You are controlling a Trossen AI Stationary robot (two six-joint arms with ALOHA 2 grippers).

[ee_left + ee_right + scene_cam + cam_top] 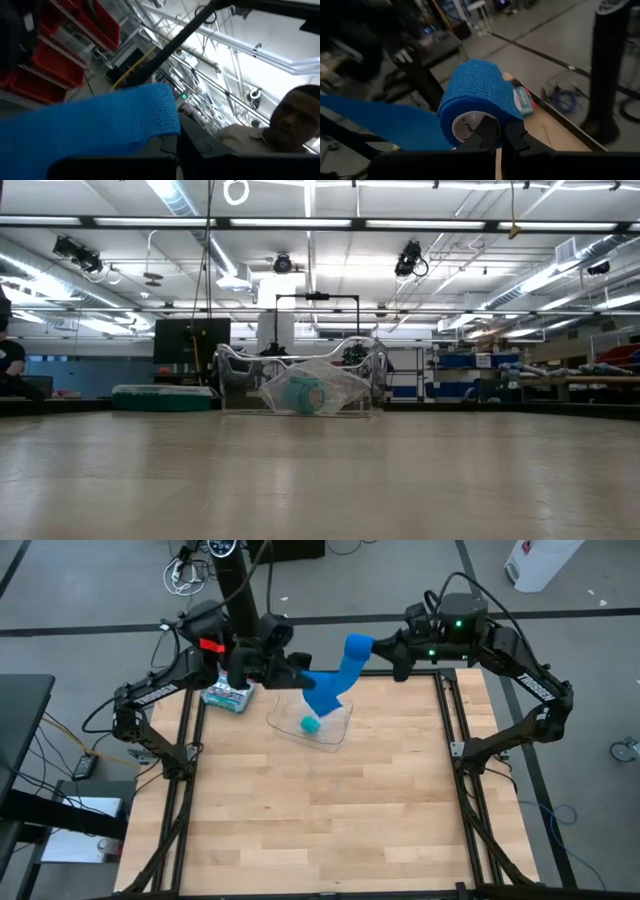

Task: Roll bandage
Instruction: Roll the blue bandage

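High view: a pale wooden table (320,800) fills the middle of the frame, with two dark arms meeting above its far edge at upper centre. Between them hangs the bright blue fabric bandage (338,678), part strip, part roll, raised off the table. The right gripper (501,131) is closed on the roll's white core, probably so the roll can turn. The left gripper (300,675) is clamped on the loose strip end, with the strip hanging slack between the grippers. Below them sits a clear plastic tray (335,730) holding a small teal-green roll (312,725). A green-and-white printed box (228,696) lies at upper left.
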